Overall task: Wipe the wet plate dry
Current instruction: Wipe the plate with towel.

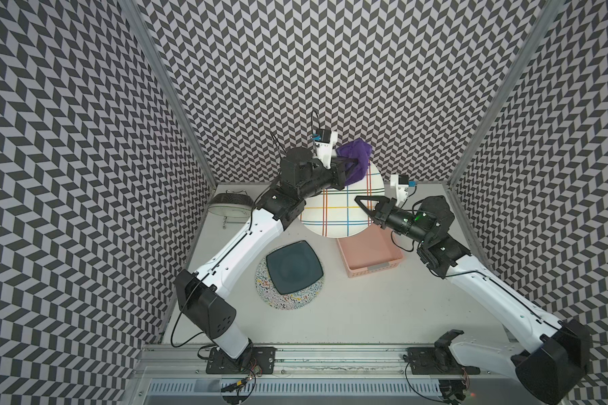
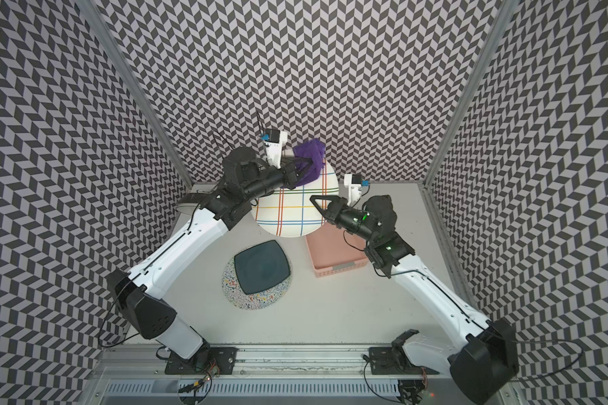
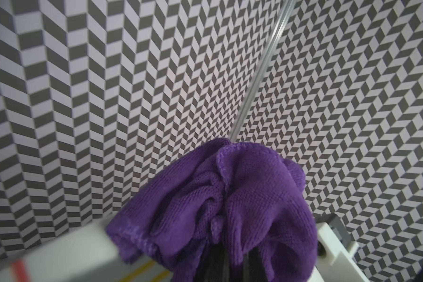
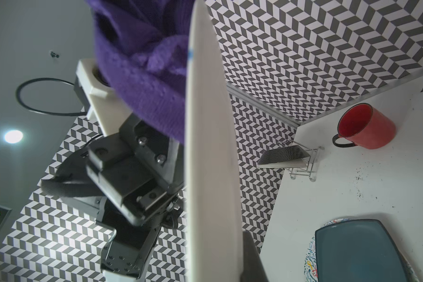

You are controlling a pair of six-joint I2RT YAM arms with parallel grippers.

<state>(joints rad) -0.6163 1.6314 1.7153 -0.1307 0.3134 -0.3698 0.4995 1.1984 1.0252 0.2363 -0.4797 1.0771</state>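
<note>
Nearest the viewer, pale counter (image 1: 365,315) lies open between the two arm bases. Beyond it a dark square plate (image 1: 293,266) rests on a speckled round plate (image 1: 288,302), with a pink basket (image 1: 374,270) just to their right. Above the basket's far end, lifted clear of the counter and tilted with its face toward the camera, is the white plate (image 1: 334,214) crossed by coloured lines, the one to be dried. The right hand (image 1: 362,205) is clenched on its right rim and carries it. The left hand (image 1: 353,163) reaches in from the left, clamped on a bunched purple cloth (image 1: 355,150) that lies against the plate's far part and spills past the rim. Farther back, in the left rear corner, a wire dish rack (image 1: 229,207) holds a dish, and the right wrist view shows a red mug (image 4: 366,129) near it. Patterned walls close three sides. Wiping appears to be in hand at the far rim, with most of the face uncovered; wetness cannot be seen. The next move likely calls for drawing the cloth down across the face toward the near rim while the right hand braces against the push. There is free air in front of the plate, but little behind the cloth. The rim under the right hand's fingers would need a regrasp to reach.
</note>
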